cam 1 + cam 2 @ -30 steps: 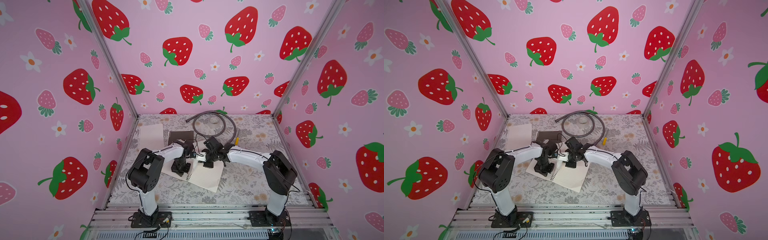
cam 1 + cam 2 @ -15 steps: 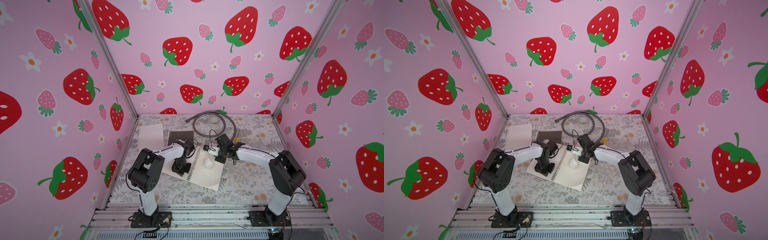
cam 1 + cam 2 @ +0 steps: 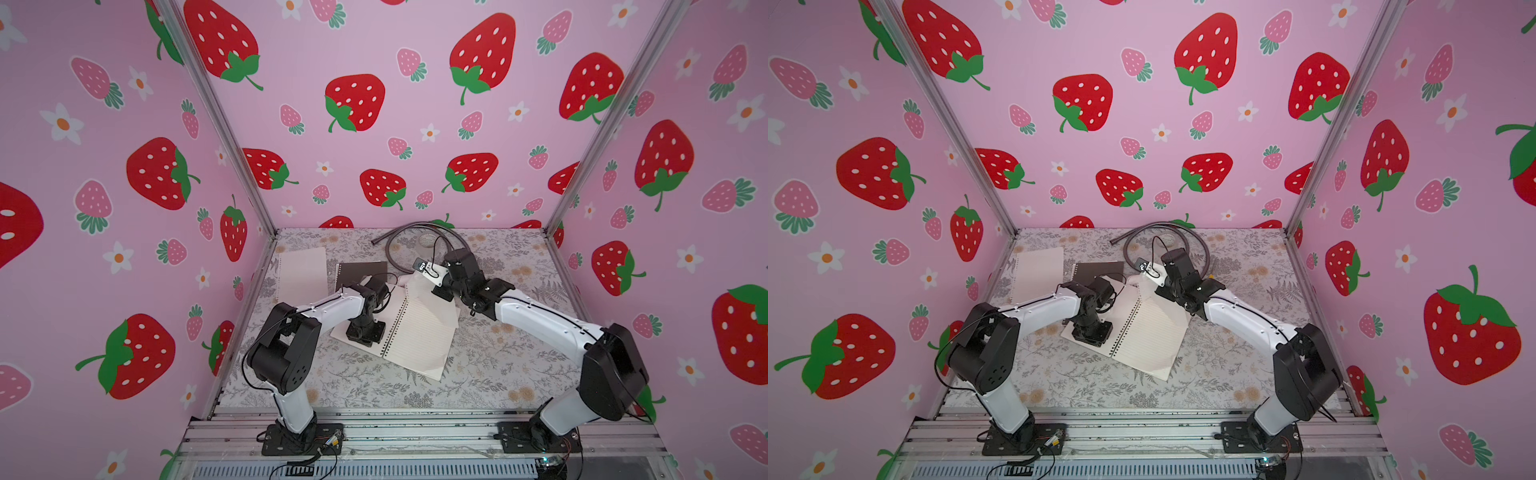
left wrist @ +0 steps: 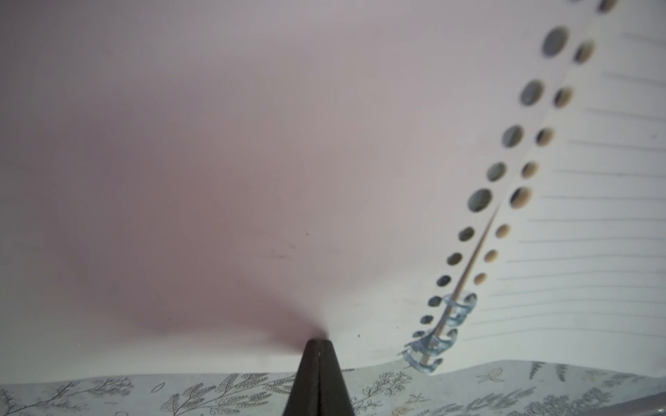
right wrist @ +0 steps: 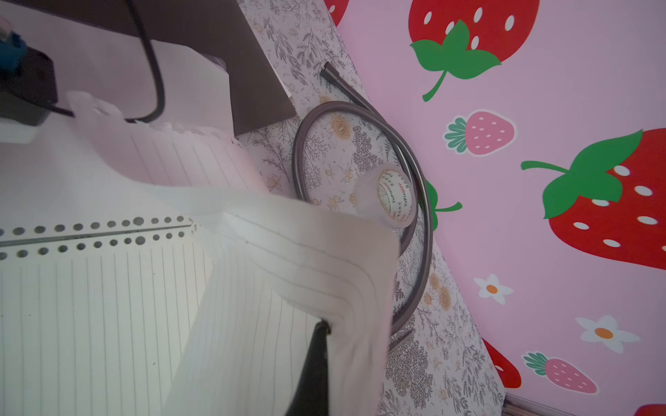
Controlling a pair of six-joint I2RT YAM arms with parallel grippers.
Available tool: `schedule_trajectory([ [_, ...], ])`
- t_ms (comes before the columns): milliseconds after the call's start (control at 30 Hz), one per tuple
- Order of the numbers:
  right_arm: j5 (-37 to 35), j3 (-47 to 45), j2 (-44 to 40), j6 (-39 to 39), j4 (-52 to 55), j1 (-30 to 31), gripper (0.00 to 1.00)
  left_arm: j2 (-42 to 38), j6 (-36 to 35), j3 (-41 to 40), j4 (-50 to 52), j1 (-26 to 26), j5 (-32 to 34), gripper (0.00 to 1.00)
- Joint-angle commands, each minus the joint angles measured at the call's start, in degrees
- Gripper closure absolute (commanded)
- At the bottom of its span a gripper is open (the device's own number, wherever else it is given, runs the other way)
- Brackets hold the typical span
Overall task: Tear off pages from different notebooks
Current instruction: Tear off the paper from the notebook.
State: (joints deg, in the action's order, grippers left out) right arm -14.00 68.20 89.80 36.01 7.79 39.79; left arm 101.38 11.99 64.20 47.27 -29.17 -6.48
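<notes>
An open spiral notebook point(image 3: 415, 345) point(image 3: 1144, 345) lies mid-table, its whitish cover point(image 4: 252, 144) folded out to the left. My left gripper point(image 3: 365, 332) point(image 3: 1090, 332) point(image 4: 319, 342) is shut, tips pressed down on that cover beside the spiral point(image 4: 439, 331). My right gripper point(image 3: 440, 293) point(image 3: 1163, 291) point(image 5: 324, 326) is shut on a lined page point(image 3: 432, 309) point(image 5: 306, 259), which curls up over the notebook. Its ragged holed edge is lifted off the spiral. A dark notebook point(image 3: 359, 270) point(image 5: 234, 54) lies shut behind. A loose page point(image 3: 301, 272) lies at the back left.
A grey hose point(image 3: 399, 237) point(image 5: 421, 216) loops at the back of the table around a roll of clear tape point(image 3: 428, 241) point(image 5: 393, 198), just behind the right gripper. Pink strawberry walls enclose three sides. Flowered table surface point(image 3: 498, 374) lies bare at the front and right.
The right gripper has moved from the notebook's spiral toward the back right and upward, pulling the page up and away from the binding. The left arm has stayed in place.
</notes>
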Motion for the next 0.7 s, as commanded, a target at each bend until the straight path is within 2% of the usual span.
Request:
schedule_trajectory([
  [0, -1.27, 0.18, 0.78, 0.83, 0.12, 0.07, 1.00, -0.48, -0.51, -0.23, -0.30, -0.29, -1.05, 1.00],
  [333, -1.02, 3.59, 5.86, 0.73, 0.66, -0.14, 1.00, -0.83, -0.53, -0.48, -1.56, -0.26, -3.71, 1.00],
  [500, 0.05, 11.83, 13.01, -2.39, -0.41, -3.13, 1.00, -0.15, -0.40, -1.60, -3.65, -0.36, -5.20, 1.00],
  [667, -1.02, 23.29, 22.39, -2.61, -0.12, -5.43, 1.00, 2.16, -0.83, -1.62, -3.29, -1.47, -3.25, 1.00],
])
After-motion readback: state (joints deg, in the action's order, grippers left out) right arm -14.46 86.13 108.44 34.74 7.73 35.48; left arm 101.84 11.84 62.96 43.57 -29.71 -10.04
